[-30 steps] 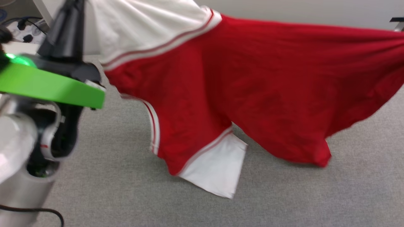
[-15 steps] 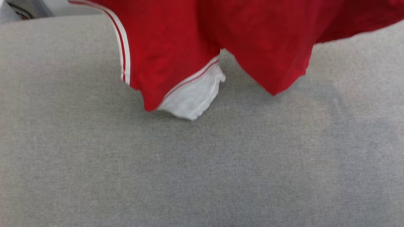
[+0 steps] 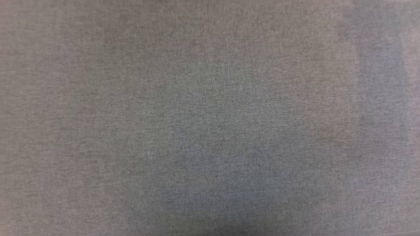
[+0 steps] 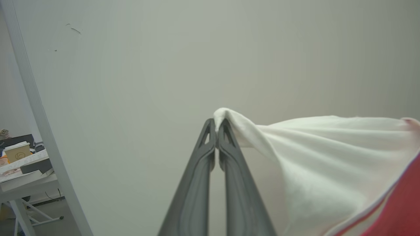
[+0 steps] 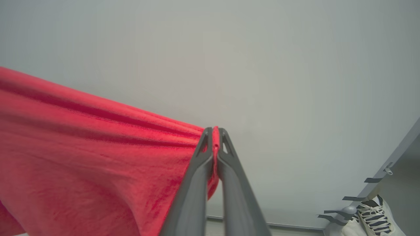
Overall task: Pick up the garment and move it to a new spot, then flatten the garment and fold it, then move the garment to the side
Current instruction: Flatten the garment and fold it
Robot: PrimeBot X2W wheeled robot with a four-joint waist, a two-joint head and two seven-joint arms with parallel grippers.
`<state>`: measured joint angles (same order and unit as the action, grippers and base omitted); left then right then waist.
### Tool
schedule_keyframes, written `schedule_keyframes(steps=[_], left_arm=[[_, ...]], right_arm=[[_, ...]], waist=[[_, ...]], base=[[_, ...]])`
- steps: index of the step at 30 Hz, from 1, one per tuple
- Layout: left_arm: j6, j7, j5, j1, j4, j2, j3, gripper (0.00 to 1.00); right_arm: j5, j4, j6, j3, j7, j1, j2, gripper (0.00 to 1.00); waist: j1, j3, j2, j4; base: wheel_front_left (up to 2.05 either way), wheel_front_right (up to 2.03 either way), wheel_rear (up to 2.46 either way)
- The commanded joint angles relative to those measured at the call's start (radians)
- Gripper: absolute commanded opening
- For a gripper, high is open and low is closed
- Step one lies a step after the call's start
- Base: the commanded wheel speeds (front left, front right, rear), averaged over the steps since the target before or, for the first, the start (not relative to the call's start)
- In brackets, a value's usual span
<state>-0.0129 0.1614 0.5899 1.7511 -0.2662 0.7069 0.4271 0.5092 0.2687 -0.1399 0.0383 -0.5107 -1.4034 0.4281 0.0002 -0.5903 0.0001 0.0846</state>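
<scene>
The garment hangs in the air between my two grippers. In the left wrist view its white sleeve stretches away to the right, with striped trim and red cloth at the lower right corner. My left gripper is shut on the tip of that sleeve. In the right wrist view the red body of the garment spreads to the left, pulled taut in folds. My right gripper is shut on a red edge of it. The head view looks down at grey cloth surface.
A pale wall stands behind both grippers. At the left wrist view's far left a white table carries a paper cup and papers beside a white post. A person's white shoe stands at the right wrist view's lower right.
The head camera has tilted down: the hanging red garment and my left arm slid up out of its picture, leaving the grey surface.
</scene>
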Motion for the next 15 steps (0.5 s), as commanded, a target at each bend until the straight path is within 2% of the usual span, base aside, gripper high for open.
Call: schedule_keyframes(steps=[1, 8, 11, 15], left_arm=[[0.002, -0.021, -0.026, 0.067, -0.049, 0.005, -0.009, 0.0], [-0.033, -0.11, -0.053, 0.267, -0.291, -0.064, -0.004, 0.0], [-0.047, -0.168, -0.064, 0.293, -0.366, -0.081, 0.004, 0.0], [-0.07, -0.255, -0.054, 0.248, -0.435, -0.11, 0.016, 0.0]], right_arm=[[-0.027, 0.043, 0.009, 0.009, 0.028, -0.037, 0.007, 0.0], [-0.109, 0.248, 0.009, 0.016, 0.213, -0.215, -0.05, 0.0], [-0.132, 0.308, 0.009, 0.005, 0.282, -0.241, -0.066, 0.0], [-0.133, 0.361, 0.009, -0.033, 0.352, -0.229, -0.087, 0.0]], waist=[[-0.0002, -0.109, -0.0001, 0.02], [-0.0002, -0.165, -0.0001, 0.014], [-0.0002, -0.181, -0.0001, 0.008], [-0.0002, -0.191, -0.0001, -0.003]], base=[[0.0, 0.0, 0.0], [0.0, 0.0, 0.0], [0.0, 0.0, 0.0], [0.0, 0.0, 0.0]])
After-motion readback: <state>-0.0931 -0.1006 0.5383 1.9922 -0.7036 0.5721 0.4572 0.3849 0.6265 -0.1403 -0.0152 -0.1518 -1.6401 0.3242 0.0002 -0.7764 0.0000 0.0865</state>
